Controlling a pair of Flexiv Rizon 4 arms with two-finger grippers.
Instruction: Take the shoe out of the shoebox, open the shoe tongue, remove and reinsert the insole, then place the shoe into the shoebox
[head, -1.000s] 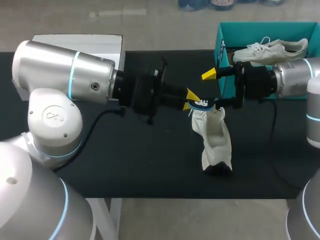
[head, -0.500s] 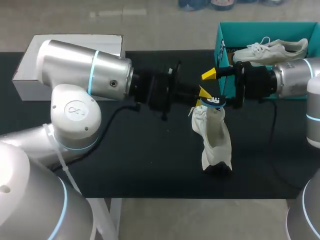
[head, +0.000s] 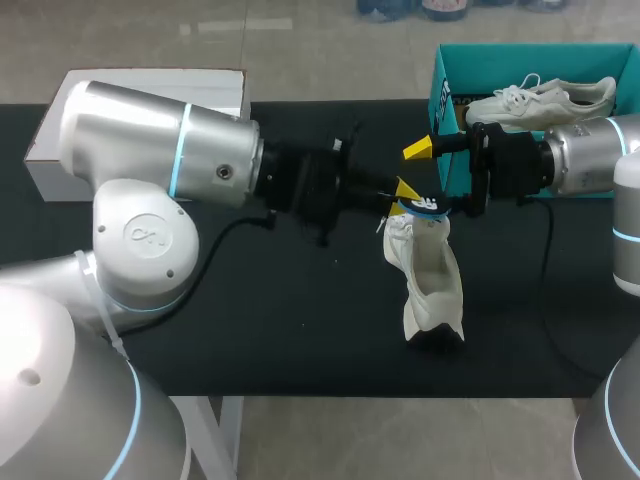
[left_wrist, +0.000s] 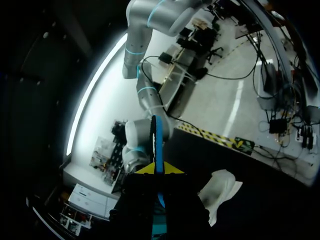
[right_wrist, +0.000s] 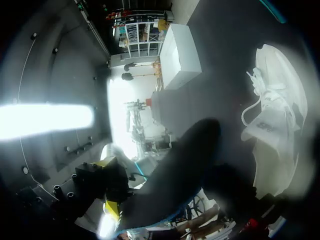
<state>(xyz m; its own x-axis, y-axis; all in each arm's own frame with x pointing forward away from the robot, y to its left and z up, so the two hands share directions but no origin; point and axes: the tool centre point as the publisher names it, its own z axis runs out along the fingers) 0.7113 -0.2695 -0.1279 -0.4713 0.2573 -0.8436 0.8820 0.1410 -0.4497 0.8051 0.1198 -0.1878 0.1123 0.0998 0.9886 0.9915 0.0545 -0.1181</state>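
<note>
Blue thin insole (head: 425, 205) is pinched in my left tool (head: 405, 190) above the white lace-up shoe (head: 432, 270), my right tool (head: 432, 178) spread wide.

Head camera: fixed, high behind the robot, facing down on the counter (head: 250, 300), mid range. Left wrist camera: looks out along the left end effector (left_wrist: 160, 169), tight on the insole (left_wrist: 157, 145). Right wrist camera: close beside the shoe (right_wrist: 272, 125). All three share the shoe.
</note>
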